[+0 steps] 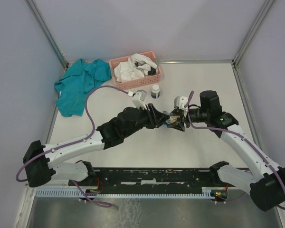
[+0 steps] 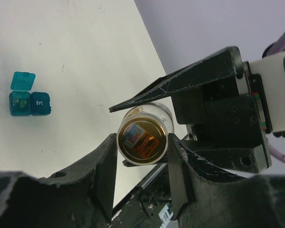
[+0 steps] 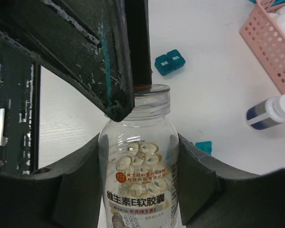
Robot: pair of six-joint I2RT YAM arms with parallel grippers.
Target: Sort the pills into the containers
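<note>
My right gripper (image 3: 139, 142) is shut on a clear bottle (image 3: 138, 199) of pale yellow pills (image 3: 142, 166), held above the table. The bottle's cap (image 2: 143, 149) sits between the fingertips of my left gripper (image 2: 142, 140), and both pads touch its rim. One left finger (image 3: 118, 71) crosses in front of the cap in the right wrist view. From above, the two grippers (image 1: 167, 118) (image 1: 179, 118) meet at mid table. The teal containers (image 2: 30, 100) (image 3: 170, 61) lie on the table, one lid flipped open (image 2: 23, 80). Another teal piece (image 3: 203, 146) lies beside the bottle.
A pink basket (image 1: 135, 70) of white items stands at the back. A small white bottle with a dark blue label (image 1: 155, 90) is just in front of it. A teal cloth (image 1: 80, 85) lies at the back left. Walls enclose the table.
</note>
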